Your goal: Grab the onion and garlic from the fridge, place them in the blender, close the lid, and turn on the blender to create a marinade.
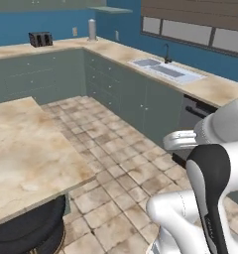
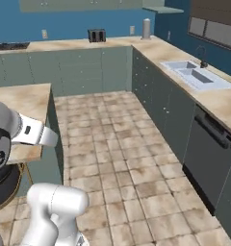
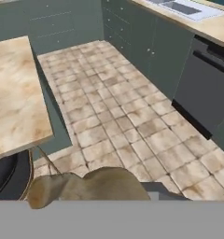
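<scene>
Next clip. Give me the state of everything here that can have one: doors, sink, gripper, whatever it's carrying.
gripper: shut on the garlic.
garlic: held at the fingertips, clear of floor and counters.
dishwasher: door closed.
counter cabinets: doors and drawers closed.
sink: basin empty, no water running.

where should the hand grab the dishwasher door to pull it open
Grip the dark bar handle across the top of the dishwasher door, coming from the floor side. It stands off the flat panel, so it can be pinched from above and below. The hand is full with the garlic, though.
</scene>
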You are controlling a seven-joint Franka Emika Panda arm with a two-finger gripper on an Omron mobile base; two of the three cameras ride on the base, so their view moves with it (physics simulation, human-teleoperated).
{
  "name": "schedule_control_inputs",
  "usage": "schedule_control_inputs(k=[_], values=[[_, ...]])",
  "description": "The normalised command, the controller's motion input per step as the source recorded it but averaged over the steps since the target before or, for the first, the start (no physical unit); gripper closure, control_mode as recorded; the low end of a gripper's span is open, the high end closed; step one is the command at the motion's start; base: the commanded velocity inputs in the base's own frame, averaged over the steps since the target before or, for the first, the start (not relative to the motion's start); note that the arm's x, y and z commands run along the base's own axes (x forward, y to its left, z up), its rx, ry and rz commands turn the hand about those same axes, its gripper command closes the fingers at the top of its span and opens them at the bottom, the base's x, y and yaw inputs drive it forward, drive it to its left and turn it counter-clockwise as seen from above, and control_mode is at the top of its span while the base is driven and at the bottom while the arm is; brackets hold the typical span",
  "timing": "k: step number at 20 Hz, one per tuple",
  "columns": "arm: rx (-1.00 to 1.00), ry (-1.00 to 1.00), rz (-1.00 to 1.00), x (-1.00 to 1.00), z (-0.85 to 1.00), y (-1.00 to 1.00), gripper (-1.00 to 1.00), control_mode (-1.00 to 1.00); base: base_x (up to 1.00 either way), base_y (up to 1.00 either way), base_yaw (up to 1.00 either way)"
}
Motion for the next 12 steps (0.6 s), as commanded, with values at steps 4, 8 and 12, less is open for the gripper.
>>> schedule_control_inputs(k=[4, 8, 12], values=[[0.0, 0.0, 0.0, 0.0, 0.0, 0.0, 1.0, 1.0, 0.89, -0.18, 0.33], [0.0, 0.0, 0.0, 0.0, 0.0, 0.0, 1.0, 1.0, 0.69, -0.53, 0.42], [0.0, 0.0, 0.0, 0.0, 0.0, 0.0, 1.0, 1.0, 0.75, -0.64, 0.44]])
